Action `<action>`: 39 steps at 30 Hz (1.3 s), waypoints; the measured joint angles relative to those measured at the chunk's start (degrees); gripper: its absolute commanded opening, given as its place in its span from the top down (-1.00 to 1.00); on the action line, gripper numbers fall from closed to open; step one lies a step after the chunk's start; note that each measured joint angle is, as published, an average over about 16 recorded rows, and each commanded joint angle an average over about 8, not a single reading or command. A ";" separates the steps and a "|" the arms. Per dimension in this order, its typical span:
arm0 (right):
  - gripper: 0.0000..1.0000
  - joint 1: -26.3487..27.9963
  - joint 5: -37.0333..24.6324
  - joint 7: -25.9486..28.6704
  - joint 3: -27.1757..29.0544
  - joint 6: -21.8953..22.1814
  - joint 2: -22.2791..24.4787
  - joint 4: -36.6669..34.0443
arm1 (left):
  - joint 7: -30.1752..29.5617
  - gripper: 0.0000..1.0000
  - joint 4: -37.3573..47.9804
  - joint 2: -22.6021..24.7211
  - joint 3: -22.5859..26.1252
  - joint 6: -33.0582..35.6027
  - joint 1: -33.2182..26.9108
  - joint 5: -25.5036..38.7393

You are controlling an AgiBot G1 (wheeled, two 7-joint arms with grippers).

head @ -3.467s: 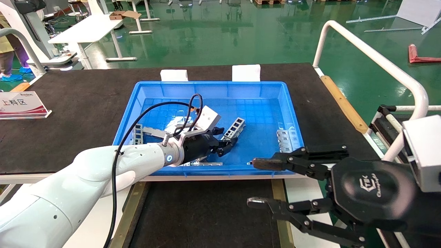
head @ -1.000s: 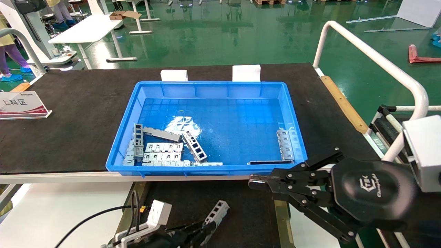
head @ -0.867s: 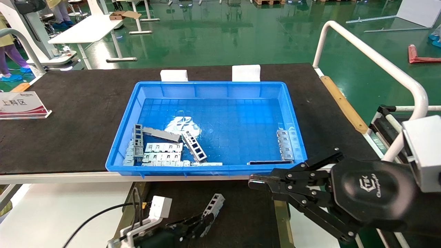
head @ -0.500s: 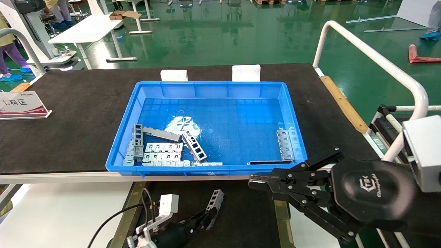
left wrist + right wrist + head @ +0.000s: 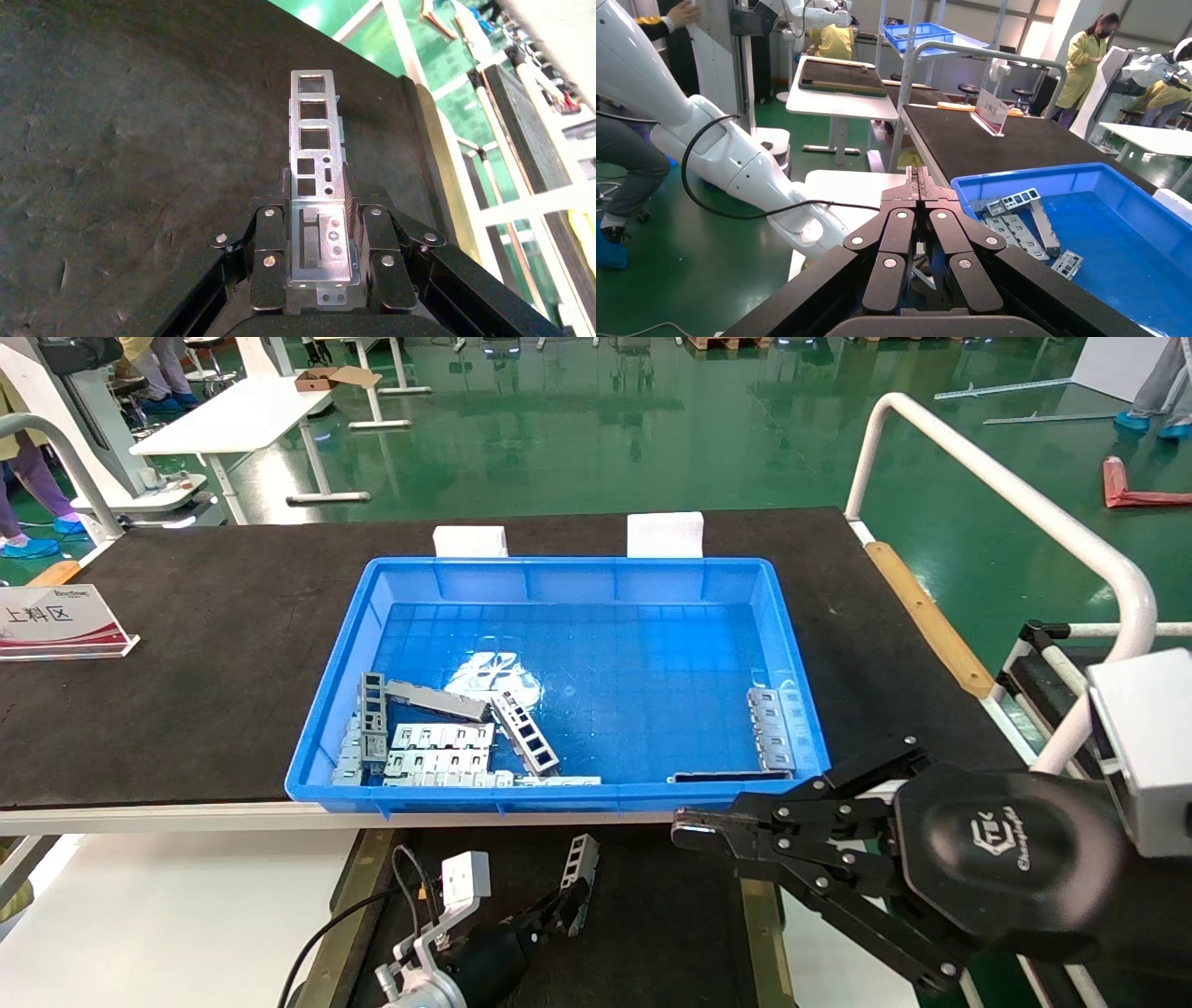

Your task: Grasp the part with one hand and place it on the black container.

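My left gripper point(image 5: 559, 907) is shut on the part point(image 5: 578, 864), a silvery channel bar with a row of square windows. It holds the part tilted, its free end up, just over the black container point(image 5: 652, 933), the matte tray with tan rails in front of the blue crate. In the left wrist view the part point(image 5: 314, 140) sticks out from between the jaws of the left gripper point(image 5: 318, 210) over the tray's black surface point(image 5: 140, 140). My right gripper point(image 5: 689, 826) is shut and empty, hovering beside the crate's front right corner; it shows in the right wrist view point(image 5: 918, 184).
The blue crate point(image 5: 577, 575) holds several more grey parts and plates at its front left point(image 5: 438, 747) and front right point(image 5: 773, 728). A white rail point(image 5: 1006, 495) runs along the right. A sign point(image 5: 56, 617) stands at far left.
My left arm lifted the part out of the blue crate and brought it down over the black tray, then edged it forward toward the crate. My right gripper went from open to shut.
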 measured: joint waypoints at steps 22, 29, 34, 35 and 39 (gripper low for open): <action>-1.00 0.01 0.02 -0.01 -0.02 0.01 0.01 0.00 | 4.33 -1.00 7.23 4.65 -6.43 3.07 0.91 -0.67; -1.00 0.01 0.02 -0.01 -0.03 0.01 0.01 0.00 | 5.69 -1.00 6.66 3.99 -6.80 4.92 1.43 -0.17; -1.00 0.01 0.02 -0.02 -0.04 0.01 0.01 0.00 | 6.92 -1.00 4.84 1.90 -6.12 7.05 2.04 1.03; -1.00 0.01 0.02 -0.02 -0.04 0.01 0.01 0.00 | 7.19 -1.00 4.32 1.28 -5.87 7.61 2.18 1.38; -1.00 0.01 0.03 -0.02 -0.04 0.02 0.02 0.00 | 8.19 -1.00 1.87 -1.85 -4.54 10.24 2.71 3.04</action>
